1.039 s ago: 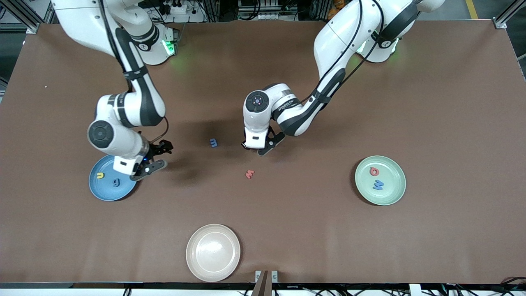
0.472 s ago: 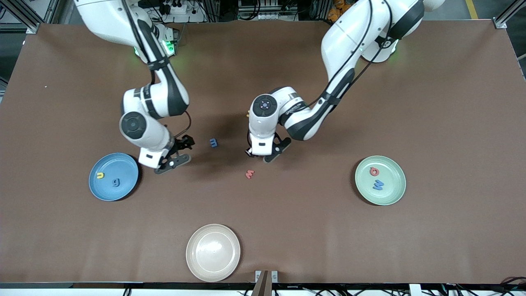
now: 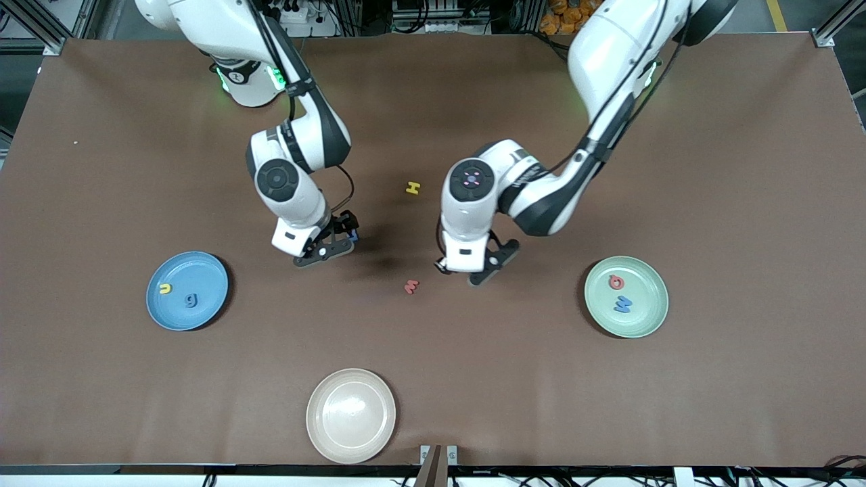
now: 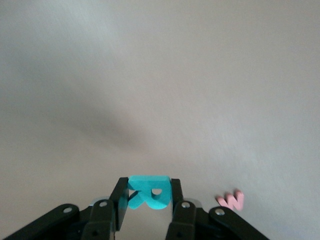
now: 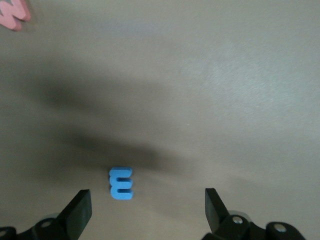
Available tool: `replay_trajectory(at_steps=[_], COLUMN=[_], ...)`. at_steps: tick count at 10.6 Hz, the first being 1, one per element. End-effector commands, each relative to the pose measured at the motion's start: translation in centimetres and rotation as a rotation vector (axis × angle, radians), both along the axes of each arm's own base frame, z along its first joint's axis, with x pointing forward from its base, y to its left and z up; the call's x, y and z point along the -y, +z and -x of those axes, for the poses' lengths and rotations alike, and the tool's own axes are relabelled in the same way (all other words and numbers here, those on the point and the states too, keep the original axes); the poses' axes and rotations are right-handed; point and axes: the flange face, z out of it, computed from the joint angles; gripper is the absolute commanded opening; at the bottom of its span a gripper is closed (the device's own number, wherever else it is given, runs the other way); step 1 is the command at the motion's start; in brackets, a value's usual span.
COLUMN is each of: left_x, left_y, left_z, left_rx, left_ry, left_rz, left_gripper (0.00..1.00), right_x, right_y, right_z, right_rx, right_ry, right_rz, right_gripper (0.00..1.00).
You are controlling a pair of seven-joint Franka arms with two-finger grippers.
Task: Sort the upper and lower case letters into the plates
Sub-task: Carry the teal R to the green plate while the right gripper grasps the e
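My left gripper (image 3: 467, 270) is shut on the teal R (image 4: 152, 196), which it holds upright between its pads well above the cloth, with the red w (image 3: 411, 287) below to one side. My right gripper (image 3: 333, 238) hangs open low over the blue m (image 5: 121, 183), which lies between its fingers and closer to one of them. The yellow H (image 3: 413, 188) lies loose near the table's middle. The light blue plate (image 3: 203, 270) holds the yellow u (image 3: 164, 289) and the blue g (image 3: 192, 299). The red Q (image 3: 616, 281) and the blue W (image 3: 624, 305) are in the mint green plate (image 3: 649, 304).
A beige plate (image 3: 350, 415) with nothing in it sits near the table's front edge. Brown cloth covers the whole table. In the left wrist view the red w (image 4: 231, 200) lies just beside one finger.
My right gripper has swung from beside the blue plate to over the blue m. My left gripper has moved toward the green plate with the R, which uncovers the yellow H.
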Motion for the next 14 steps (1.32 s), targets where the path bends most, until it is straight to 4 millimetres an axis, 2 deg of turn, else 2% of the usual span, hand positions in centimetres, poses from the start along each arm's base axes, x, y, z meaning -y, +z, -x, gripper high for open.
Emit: replay_trajectory(at_steps=[1,4,6,9,11,12,13,14], left_x=[-5.1,-12.2,-16.5,-22.0,-24.6,-25.7,-26.8,-27.6], left_y=[2.5,4.2,4.0,4.0,3.6,3.7,3.6,3.3], left_z=[-0.6,-2.5,-3.5,-4.5,-5.2,-5.6,-5.9,-5.9], left_rx=[-0.012,-0.047,-0.076,-0.107,-0.123,-0.124,-0.127,-0.135], left_ry=[-0.056,-0.106,-0.136,-0.177,-0.185,-0.185,-0.191,-0.203], left_rz=[-0.037,-0.089,-0.112,-0.129,-0.130,-0.129,-0.128,-0.128], left_gripper=[0.00,0.00,0.00,0.00,0.00,0.00,0.00,0.00], right_x=[-0.3,-1.6,-2.4,-2.5,-2.6,-2.5,-2.5,-2.6], right_y=[-1.7,-4.3,-5.3,-6.2,-6.3,-6.5,-6.7,-6.8], right_z=[1.3,3.3,3.9,4.2,4.2,4.2,4.2,4.2], right_rx=[0.017,0.046,0.039,0.030,0.037,0.039,0.042,0.048], right_ry=[-0.012,-0.014,-0.037,-0.054,-0.058,-0.058,-0.057,-0.056], right_rz=[0.003,0.013,0.020,0.029,0.027,0.028,0.028,0.026], right_gripper=[1.00,1.00,1.00,1.00,1.00,0.82,0.40,0.10])
